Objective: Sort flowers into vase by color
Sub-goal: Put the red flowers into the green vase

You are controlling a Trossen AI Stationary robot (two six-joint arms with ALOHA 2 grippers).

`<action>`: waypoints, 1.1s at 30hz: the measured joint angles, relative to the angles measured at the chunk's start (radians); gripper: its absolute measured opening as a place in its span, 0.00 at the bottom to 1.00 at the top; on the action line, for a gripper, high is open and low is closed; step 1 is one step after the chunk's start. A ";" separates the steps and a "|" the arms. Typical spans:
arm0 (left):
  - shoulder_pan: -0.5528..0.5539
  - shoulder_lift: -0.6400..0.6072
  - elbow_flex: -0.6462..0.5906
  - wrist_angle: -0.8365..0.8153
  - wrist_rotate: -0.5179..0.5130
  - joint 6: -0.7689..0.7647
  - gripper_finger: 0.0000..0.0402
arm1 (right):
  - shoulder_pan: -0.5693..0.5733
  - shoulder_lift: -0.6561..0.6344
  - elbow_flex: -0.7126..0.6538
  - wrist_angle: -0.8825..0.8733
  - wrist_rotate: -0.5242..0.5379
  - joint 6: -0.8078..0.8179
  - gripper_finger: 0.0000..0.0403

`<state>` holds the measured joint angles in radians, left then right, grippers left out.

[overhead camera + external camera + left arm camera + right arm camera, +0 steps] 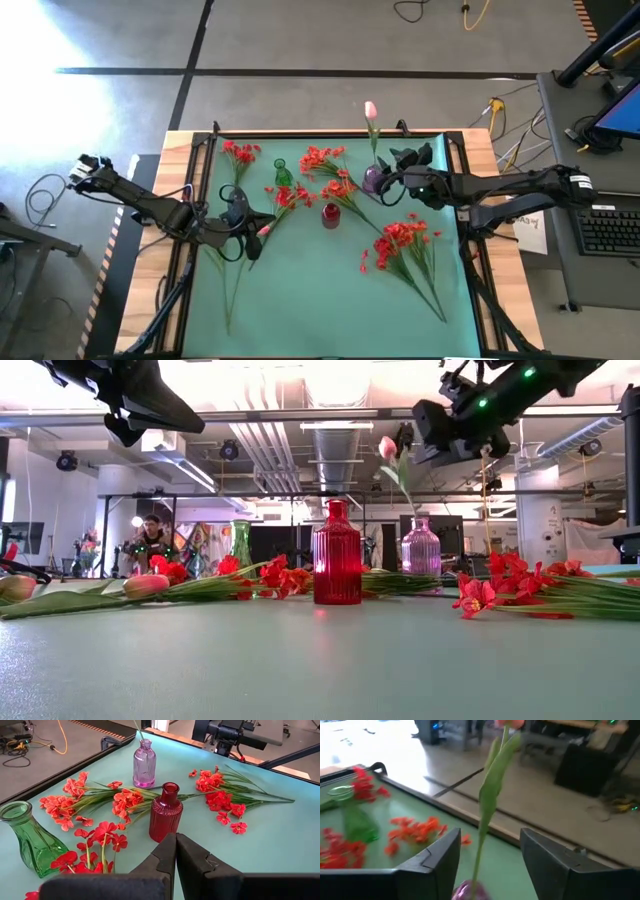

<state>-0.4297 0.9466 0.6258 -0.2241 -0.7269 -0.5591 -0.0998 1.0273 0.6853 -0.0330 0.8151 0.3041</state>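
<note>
Bench (300, 290), green mat: I count most stock unsorted.

Red flowers: large bunch (400, 240) lying right; more clusters (325, 160) lying far centre and one (238, 152) far left. None in a vase.

Vases: red (330, 214) and green (283, 175), both empty; purple (373, 180) holds one pink tulip (370, 110), the only stem I judge placed.

Right gripper (487, 855): fingers wide apart either side of that tulip's stem, over the purple vase.

Left gripper (175, 852): pinched narrow, apparently empty, near left.

Second pink tulip (263, 230): loose on the mat beside the left gripper.

Ribbed red vase (337, 553), purple vase (421, 548) and green vase (31, 838) on a teal mat (320, 300) (red flowers (403, 240) strewn about).
</note>
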 joint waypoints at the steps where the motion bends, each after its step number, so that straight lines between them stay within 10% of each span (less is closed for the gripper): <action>1: 0.001 0.000 0.000 0.000 0.001 -0.003 0.00 | 0.006 -0.008 0.002 -0.016 -0.026 0.013 0.52; 33: -0.009 0.196 0.000 0.031 0.295 -0.422 0.00 | 0.239 -0.030 0.287 -0.901 -0.248 0.464 0.56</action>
<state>-0.4389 1.1428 0.6258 -0.1936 -0.4322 -0.9816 0.1394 0.9974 0.9722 -0.9345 0.5674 0.7685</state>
